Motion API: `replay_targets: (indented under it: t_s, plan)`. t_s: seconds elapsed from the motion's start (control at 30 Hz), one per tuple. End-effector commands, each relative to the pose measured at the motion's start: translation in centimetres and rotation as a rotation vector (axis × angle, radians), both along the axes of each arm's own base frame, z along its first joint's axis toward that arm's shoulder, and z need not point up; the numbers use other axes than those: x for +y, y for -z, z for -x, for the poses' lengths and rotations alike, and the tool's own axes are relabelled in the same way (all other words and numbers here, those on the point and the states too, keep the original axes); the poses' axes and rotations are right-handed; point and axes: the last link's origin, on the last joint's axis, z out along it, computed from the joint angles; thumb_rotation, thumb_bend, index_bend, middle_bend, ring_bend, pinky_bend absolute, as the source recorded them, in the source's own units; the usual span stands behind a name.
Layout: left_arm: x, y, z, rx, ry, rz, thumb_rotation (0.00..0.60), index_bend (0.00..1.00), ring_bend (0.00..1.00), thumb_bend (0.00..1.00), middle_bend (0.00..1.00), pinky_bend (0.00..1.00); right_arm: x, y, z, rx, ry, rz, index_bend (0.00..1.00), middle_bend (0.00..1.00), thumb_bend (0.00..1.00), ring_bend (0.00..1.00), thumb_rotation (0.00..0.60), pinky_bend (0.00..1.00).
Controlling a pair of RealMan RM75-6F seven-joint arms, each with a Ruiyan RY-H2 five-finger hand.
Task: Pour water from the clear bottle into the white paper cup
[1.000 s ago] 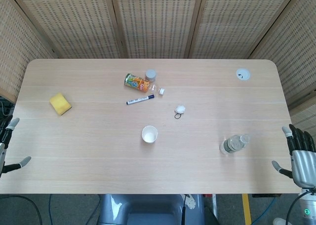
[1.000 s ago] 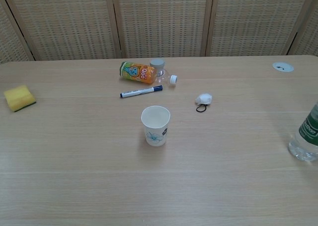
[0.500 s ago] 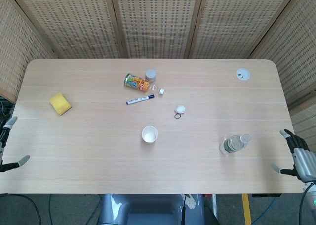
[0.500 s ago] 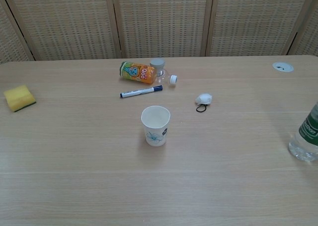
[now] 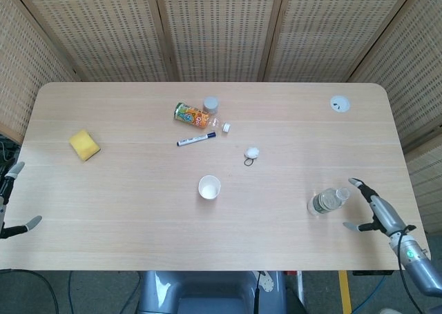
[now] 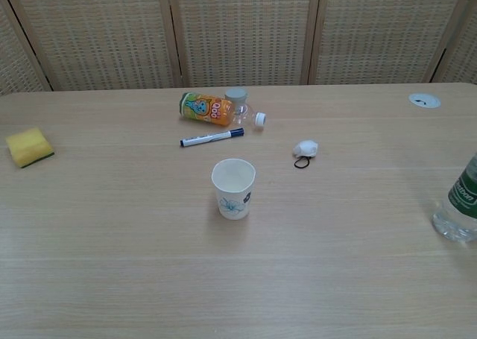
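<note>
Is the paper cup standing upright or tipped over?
Upright. The cup stands on its base with its open mouth facing up; the head view shows its round rim from above.

clear bottle (image 5: 327,200) upright, seemingly uncapped, well right of the upright white paper cup (image 5: 209,187).

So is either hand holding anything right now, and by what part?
Nothing is held. The right hand is open beside the clear bottle; the left hand is open too.

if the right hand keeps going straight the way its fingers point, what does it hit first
Most likely the clear bottle. The right hand is open, fingers aimed left toward the bottle standing just beyond them, nothing in the gap. Its height is unclear from the head view, so it could pass above.
</note>
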Motion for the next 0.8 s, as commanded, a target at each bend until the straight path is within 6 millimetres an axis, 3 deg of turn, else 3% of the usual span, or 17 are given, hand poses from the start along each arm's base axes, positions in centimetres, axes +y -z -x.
replay_targets:
  t_s: [0.03,0.63,0.7,0.8]
  plan:
    - [0.3,0.0,0.1,0.0,-0.005,0.0,0.6,0.0,0.0,0.0,0.0,0.0,-1.6,1.9,-1.1,-0.046,0.003,-0.021,0.0,0.0,0.0,0.0,0.6,0.0]
    - [0.7,-0.1,0.5,0.0,-0.028,-0.004,0.6,0.0,0.0,0.0,0.0,0.0,-3.1,4.3,-3.0,-0.197,0.041,-0.032,0.0,0.0,0.0,0.0,0.6,0.0]
    - [0.7,-0.1,0.5,0.0,-0.029,-0.005,0.6,0.0,0.0,0.0,0.0,0.0,-3.3,4.4,-3.1,-0.202,0.044,-0.025,0.03,0.04,0.0,0.0,0.6,0.0]
    - [0.7,-0.1,0.5,0.001,-0.029,-0.005,0.6,0.0,0.0,0.0,0.0,0.0,-3.5,4.8,-3.1,-0.201,0.052,-0.009,0.19,0.2,0.0,0.02,0.6,0.01]
